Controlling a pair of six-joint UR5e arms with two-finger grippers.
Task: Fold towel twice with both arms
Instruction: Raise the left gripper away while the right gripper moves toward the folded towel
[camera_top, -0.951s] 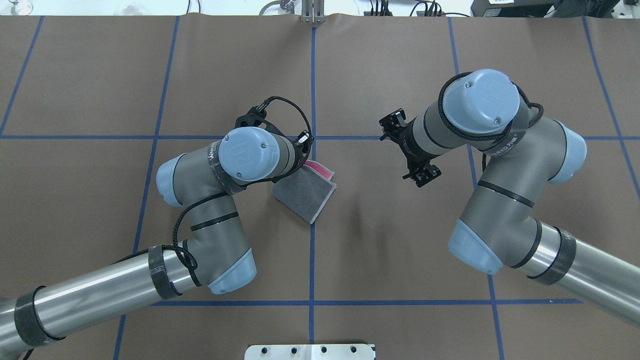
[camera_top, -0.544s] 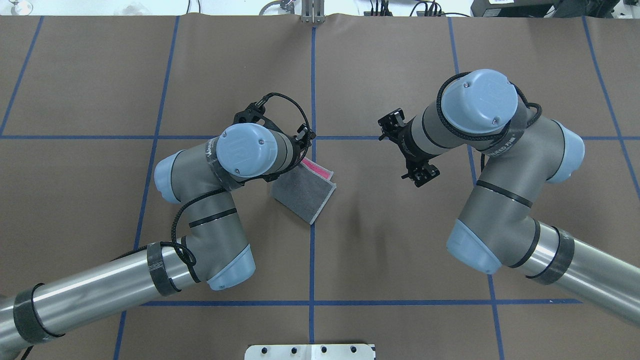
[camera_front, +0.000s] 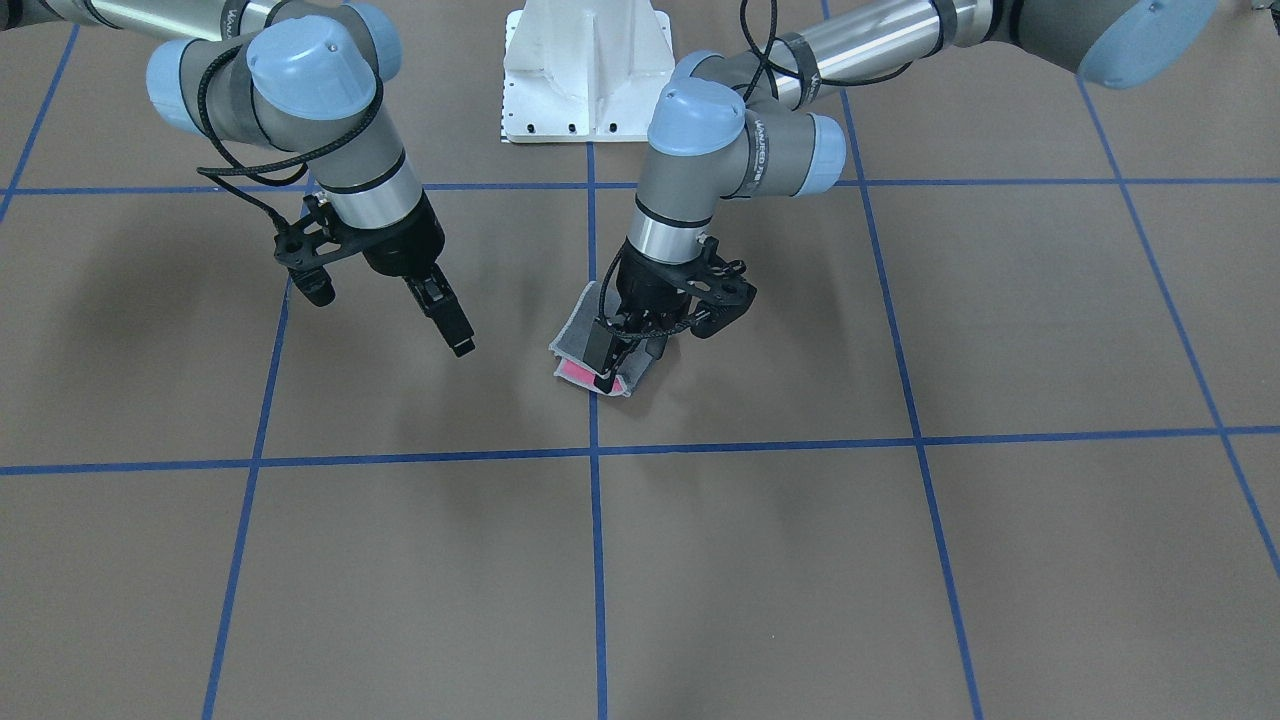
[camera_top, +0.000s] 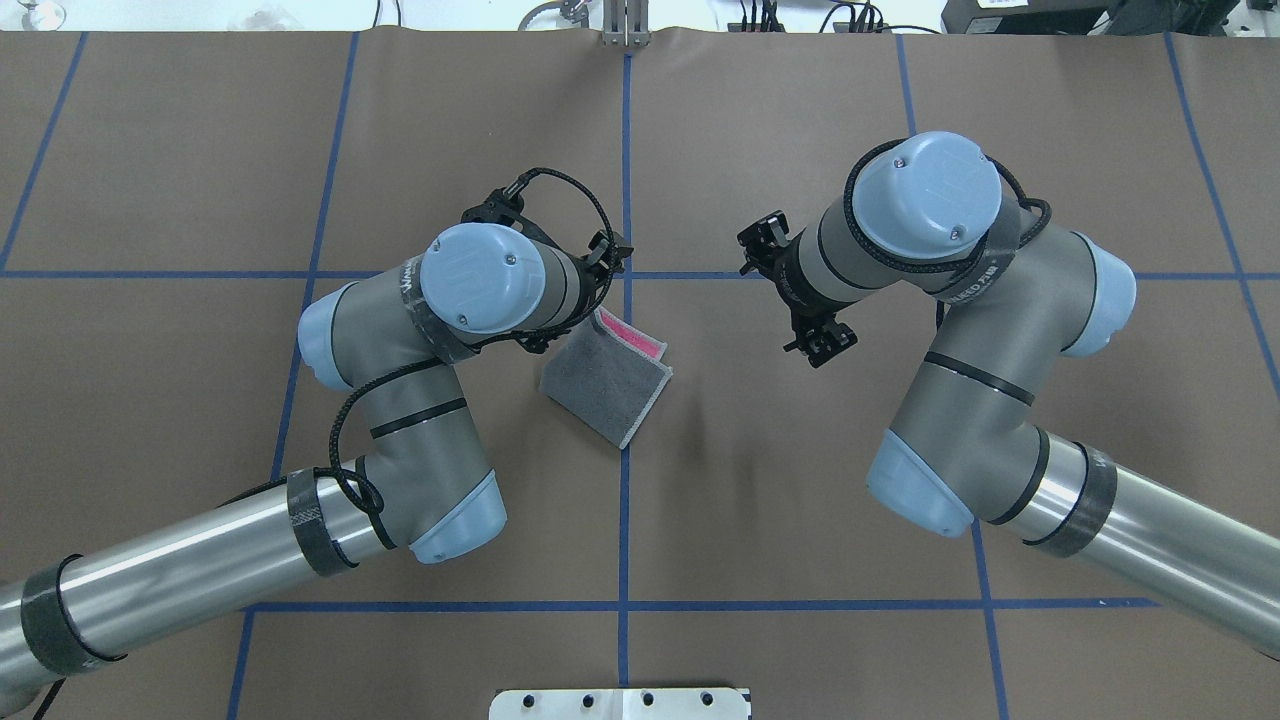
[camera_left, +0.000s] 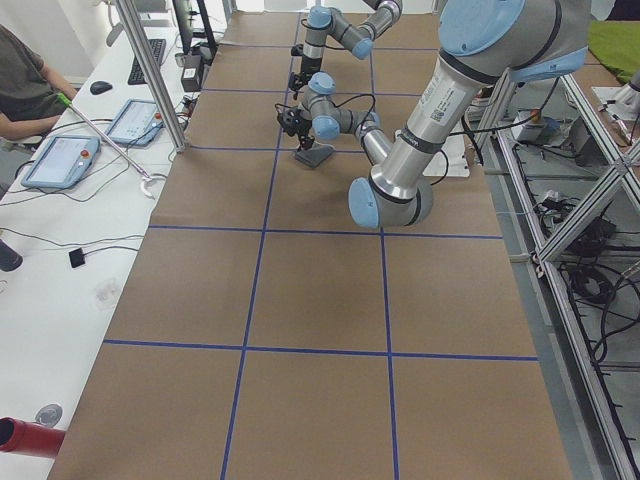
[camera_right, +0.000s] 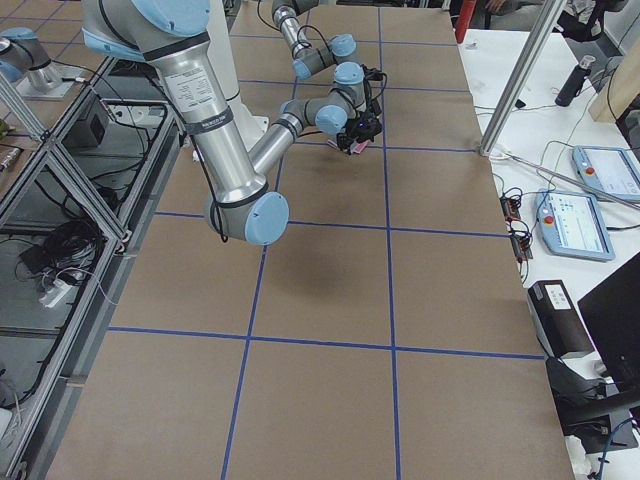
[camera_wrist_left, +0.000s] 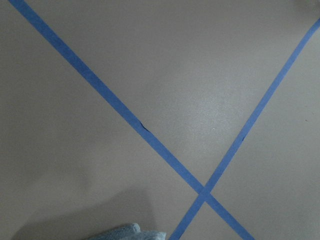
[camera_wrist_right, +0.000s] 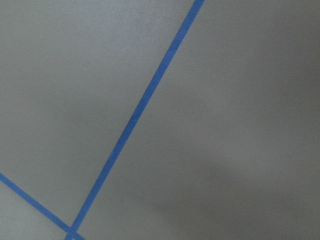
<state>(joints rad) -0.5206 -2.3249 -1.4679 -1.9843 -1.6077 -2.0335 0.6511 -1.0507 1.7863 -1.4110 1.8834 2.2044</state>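
Towel (camera_top: 605, 385) folded, grey up, pink edge; L jaws apart, empty; R jaws unclear, empty too.

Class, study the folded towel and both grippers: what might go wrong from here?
1. The left gripper sits at the edge of the towel; lifting away, a finger might snag the terry and open the fold.
2. A pink strip shows beyond the grey top layer, so the layers are uneven and may spread.
3. The right gripper hangs clear of the towel, so nothing pins it.
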